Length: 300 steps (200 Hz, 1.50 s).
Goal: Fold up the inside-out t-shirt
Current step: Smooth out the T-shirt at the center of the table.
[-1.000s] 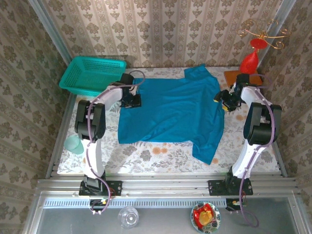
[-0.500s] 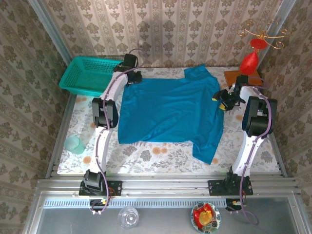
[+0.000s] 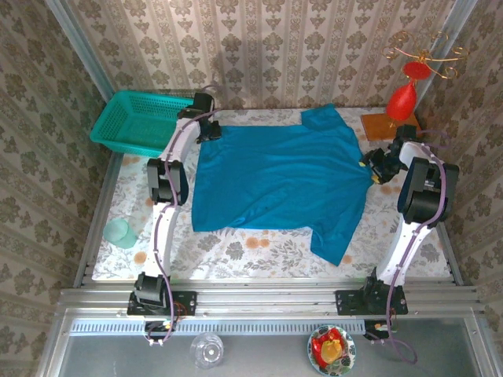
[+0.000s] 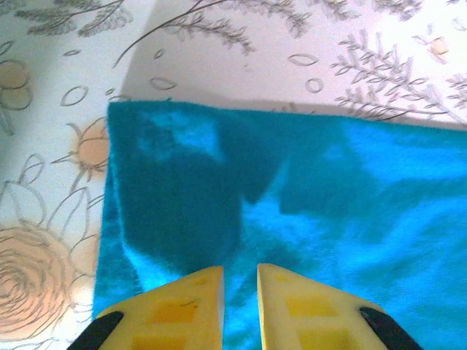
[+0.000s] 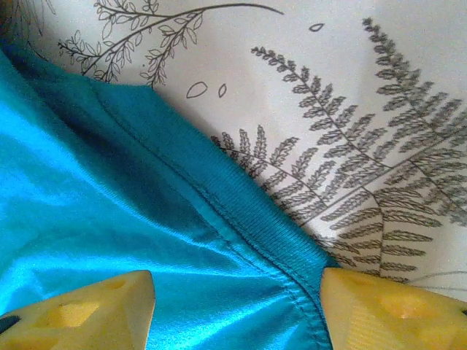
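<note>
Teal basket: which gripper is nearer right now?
Left. The left gripper is at the t-shirt's far-left corner, right beside the teal basket. The right gripper is at the shirt's opposite edge, across the whole garment.

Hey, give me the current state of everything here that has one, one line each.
t-shirt: spread flat, not yet folded.
left end effector: fingers nearly together over the shirt's far-left corner, grip unclear.
right end effector: open, straddling the shirt's right-side hem.
basket: upright, looks empty.
</note>
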### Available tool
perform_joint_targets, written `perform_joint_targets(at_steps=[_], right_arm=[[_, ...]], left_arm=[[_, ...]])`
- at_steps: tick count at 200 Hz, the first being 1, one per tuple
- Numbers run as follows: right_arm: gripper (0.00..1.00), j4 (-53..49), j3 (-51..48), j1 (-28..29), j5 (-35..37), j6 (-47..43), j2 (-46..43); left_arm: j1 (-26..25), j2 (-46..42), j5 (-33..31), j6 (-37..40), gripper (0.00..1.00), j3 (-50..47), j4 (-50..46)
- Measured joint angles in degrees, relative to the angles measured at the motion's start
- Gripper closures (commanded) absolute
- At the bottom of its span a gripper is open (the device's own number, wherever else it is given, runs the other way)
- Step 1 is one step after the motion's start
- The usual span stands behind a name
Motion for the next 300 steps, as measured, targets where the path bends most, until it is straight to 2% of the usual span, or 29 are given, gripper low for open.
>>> perform_joint_targets(at_steps=[33, 54, 98, 122, 141, 161, 185, 214, 262, 300], right_arm=[[0.37, 0.7, -1.2, 0.2, -1.4, 0.0, -2.2], [0.37, 1.6, -0.2, 0.9, -3.5, 0.0, -2.9], [0.38, 1.7, 9.1, 3.7, -4.7, -0.2, 1.1], [0.38, 1.7, 14.3, 4.4, -4.6, -0.2, 5.6], [0.38, 1.0, 17.5, 4.4, -4.5, -0.2, 9.0], [0.38, 0.4, 20.5, 4.4, -4.1, -0.2, 12.1], [0.38, -0.7, 21.4, 4.4, -2.5, -0.1, 13.9], [0.38, -1.6, 22.0, 4.3, 0.2, -0.1, 14.2], [0.38, -2.4, 22.3, 3.5, 3.5, 0.1, 14.2], [0.38, -2.1, 13.9, 3.8, 4.2, 0.1, 7.6]], left_arm=[[0.7, -0.3, 5.9, -0.2, 0.81, -0.3, 3.0], [1.0, -4.0, 8.7, -0.4, 0.81, -4.4, 3.9], [-0.4, -19.0, 12.3, -0.4, 0.82, -17.1, 4.7], [-3.8, -28.1, 13.6, -0.2, 0.83, -27.1, 6.0], [-6.6, -31.8, 14.3, -0.2, 0.85, -34.2, 7.2], [-8.3, -32.0, 15.0, -0.2, 0.85, -40.3, 8.5], [-7.9, -29.5, 14.8, -0.6, 0.86, -45.4, 8.5], [-6.3, -26.5, 13.1, -1.5, 0.88, -49.2, 8.3], [-3.6, -27.0, 12.5, -2.6, 0.88, -50.3, 9.7], [-4.0, -28.6, 12.5, -2.6, 0.84, -51.7, 10.7]])
